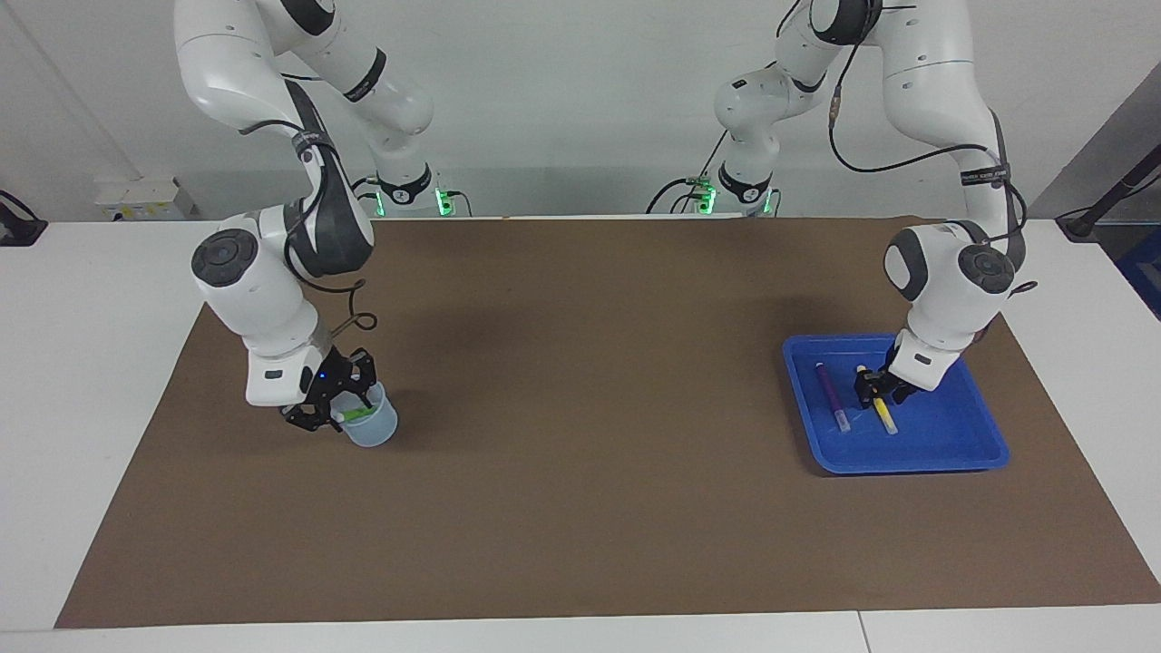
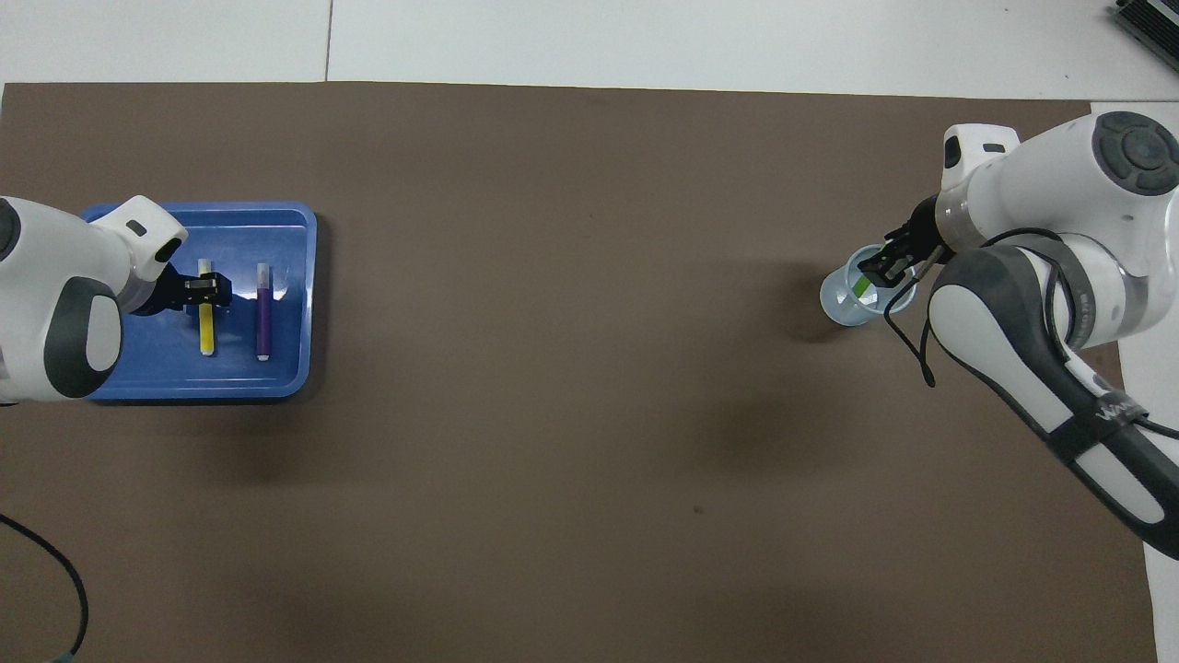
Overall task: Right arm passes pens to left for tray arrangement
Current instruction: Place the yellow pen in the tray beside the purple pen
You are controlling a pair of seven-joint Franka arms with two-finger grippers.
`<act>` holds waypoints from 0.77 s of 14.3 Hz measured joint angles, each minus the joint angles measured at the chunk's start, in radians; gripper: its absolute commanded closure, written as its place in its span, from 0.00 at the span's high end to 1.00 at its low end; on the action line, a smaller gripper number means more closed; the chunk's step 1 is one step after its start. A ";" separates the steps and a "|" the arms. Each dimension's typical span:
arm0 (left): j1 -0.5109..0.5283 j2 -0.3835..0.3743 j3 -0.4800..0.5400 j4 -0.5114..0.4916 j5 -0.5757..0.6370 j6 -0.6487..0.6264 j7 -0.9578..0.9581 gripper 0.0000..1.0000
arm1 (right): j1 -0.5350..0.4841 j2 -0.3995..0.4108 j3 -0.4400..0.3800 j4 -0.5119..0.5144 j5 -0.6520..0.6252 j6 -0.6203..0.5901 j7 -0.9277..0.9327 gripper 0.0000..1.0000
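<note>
The blue tray (image 1: 907, 464) (image 2: 309, 304) lies toward the left arm's end of the table. In it a purple pen (image 1: 832, 396) (image 2: 263, 313) and a yellow pen (image 1: 880, 410) (image 2: 207, 324) lie side by side. My left gripper (image 1: 875, 388) (image 2: 204, 287) is low over the yellow pen's upper part, open, with a finger on each side of it. A green pen (image 1: 358, 414) (image 2: 863, 285) stands tilted in a translucent cup (image 1: 374, 426) (image 2: 843, 304) toward the right arm's end. My right gripper (image 1: 340, 404) (image 2: 882, 270) is at the cup's rim, open around the green pen's top.
A brown mat (image 1: 580, 435) covers most of the white table. Between the cup and the tray the mat is bare. A black cable (image 2: 55, 589) loops at the table's corner near the left arm.
</note>
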 measured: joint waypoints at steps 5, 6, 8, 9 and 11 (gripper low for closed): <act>0.000 -0.054 -0.001 0.005 0.000 -0.021 0.000 1.00 | 0.000 -0.006 0.003 0.006 0.000 -0.015 0.000 0.43; 0.000 -0.073 -0.001 0.005 0.000 -0.024 0.000 1.00 | 0.000 -0.007 0.007 0.006 0.000 -0.016 0.000 0.47; 0.000 -0.107 -0.001 0.005 0.000 -0.035 0.000 1.00 | 0.000 -0.014 0.015 0.007 0.000 -0.019 0.000 0.48; 0.000 -0.122 -0.003 0.005 0.000 -0.041 0.000 1.00 | 0.000 -0.015 0.017 0.007 0.000 -0.019 0.000 0.60; -0.001 -0.163 -0.008 0.008 0.000 -0.095 0.001 1.00 | 0.000 -0.017 0.017 0.007 0.000 -0.019 0.000 0.54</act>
